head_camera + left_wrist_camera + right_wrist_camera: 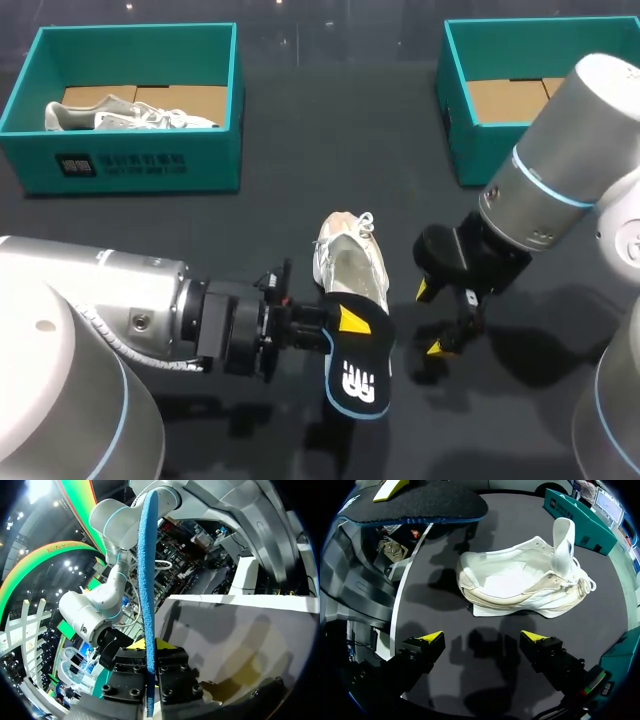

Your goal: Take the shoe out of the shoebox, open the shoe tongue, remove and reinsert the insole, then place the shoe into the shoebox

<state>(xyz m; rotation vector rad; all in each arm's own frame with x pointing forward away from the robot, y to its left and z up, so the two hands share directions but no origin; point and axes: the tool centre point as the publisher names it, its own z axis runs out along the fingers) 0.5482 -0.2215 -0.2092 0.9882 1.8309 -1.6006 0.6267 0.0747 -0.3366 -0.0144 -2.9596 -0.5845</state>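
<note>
White mesh sneaker (350, 262): on its sole mid-desk (280, 200), tongue raised.
Black foam insole with blue rim (358, 365): out of the sneaker, on its near side, clamped in the left end effector (335, 322).
Right end effector (482, 637): fingers spread wide, holding nothing (just right of the sneaker).
Far-left teal cardboard shoebox (200, 165); far-right teal cardboard shoebox (462, 140).

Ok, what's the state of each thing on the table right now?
shoe: standing on the table, tongue pulled open, insole out.
insole: off the table, clamped in the left gripper.
left gripper: shut on insole.
right gripper: open, empty, beside the shoe.
left shoebox: open, holds a second shoe.
right shoebox: open, no shoe visible.
</note>
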